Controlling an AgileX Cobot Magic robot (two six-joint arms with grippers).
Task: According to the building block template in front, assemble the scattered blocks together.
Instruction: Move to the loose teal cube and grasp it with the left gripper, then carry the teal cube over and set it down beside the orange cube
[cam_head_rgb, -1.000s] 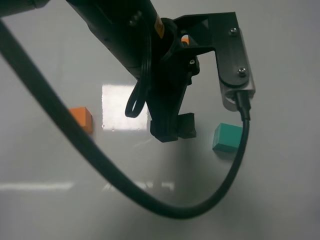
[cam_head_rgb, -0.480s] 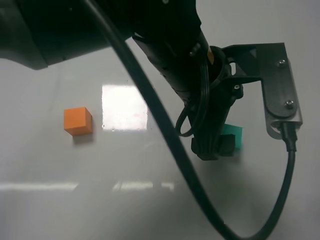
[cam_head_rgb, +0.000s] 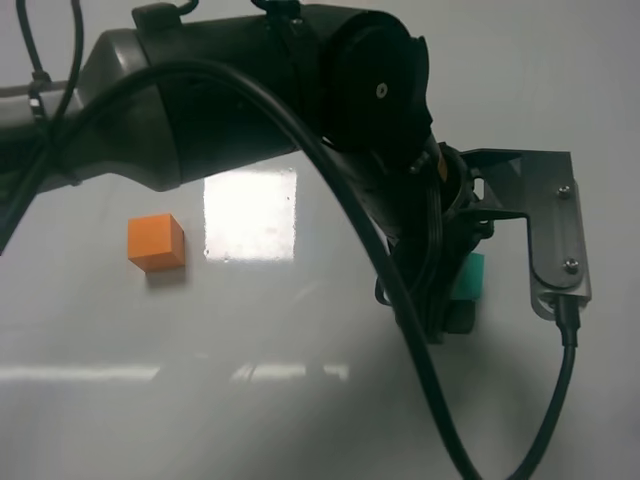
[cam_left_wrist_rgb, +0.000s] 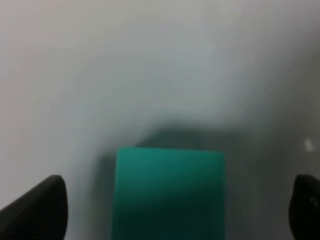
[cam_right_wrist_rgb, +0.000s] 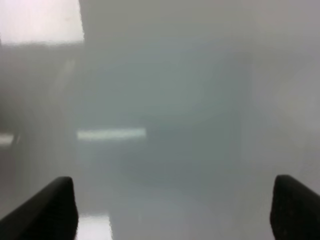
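From where I stood, the left gripper (cam_left_wrist_rgb: 172, 209) hung spread wide over the teal cube (cam_left_wrist_rgb: 169, 192). One dark fingertip stood on either side of the cube, neither touching it, and the cube sat square on the white tabletop (cam_head_rgb: 300, 430). The orange cube (cam_head_rgb: 156, 242) lay well apart from the teal cube, beyond a bright patch of glare, and the template bar showed in no view. The right gripper (cam_right_wrist_rgb: 169, 210) was spread too, with only tabletop between its fingers. Grasping the teal cube looked to me like the step in hand. Done well, it would want the fingers lowered evenly past the cube's flat side faces, kept centred, then closed gently so the cube neither twisted nor skidded away.
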